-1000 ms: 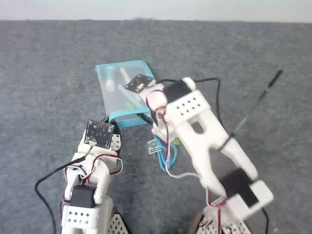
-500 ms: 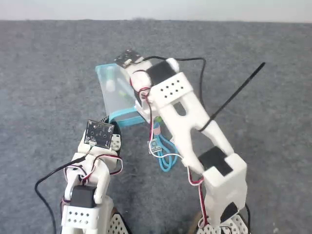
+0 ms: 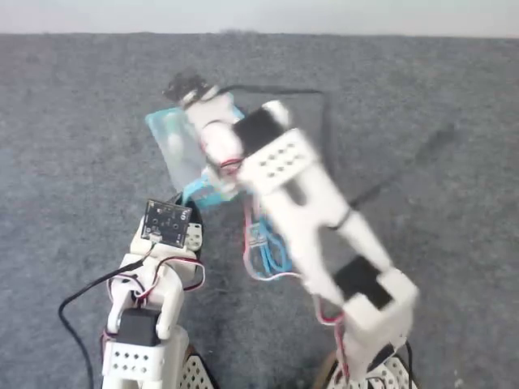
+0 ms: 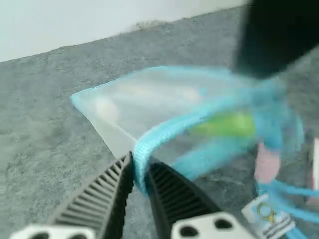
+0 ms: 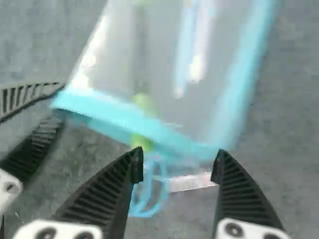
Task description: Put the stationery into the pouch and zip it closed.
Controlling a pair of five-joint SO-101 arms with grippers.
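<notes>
A see-through pouch [image 3: 174,144] with blue trim lies on the grey cloth, with stationery inside it. In the left wrist view my left gripper [image 4: 139,174] is shut on the pouch's [image 4: 149,102] blue zipper edge at its near corner; a green item [image 4: 227,124] shows through the wall. My right gripper [image 5: 177,167] hangs open just above the pouch's [image 5: 164,59] blue mouth edge, gripping nothing, and the green item [image 5: 144,105] lies just inside. In the high view the right arm [image 3: 280,162] stretches over the pouch and hides much of it, while the left arm [image 3: 154,284] stays at the near left.
A blue cord [image 3: 263,251] with a small tag [image 4: 264,216] trails from the pouch's near end toward the arm bases. The left gripper's ribbed fingers [image 5: 30,144] sit close beside my right gripper. Grey cloth [image 3: 422,121] covers the table.
The right arm has swung left and farther out over the pouch. The pouch has shifted slightly left and turned. The left arm has kept still.
</notes>
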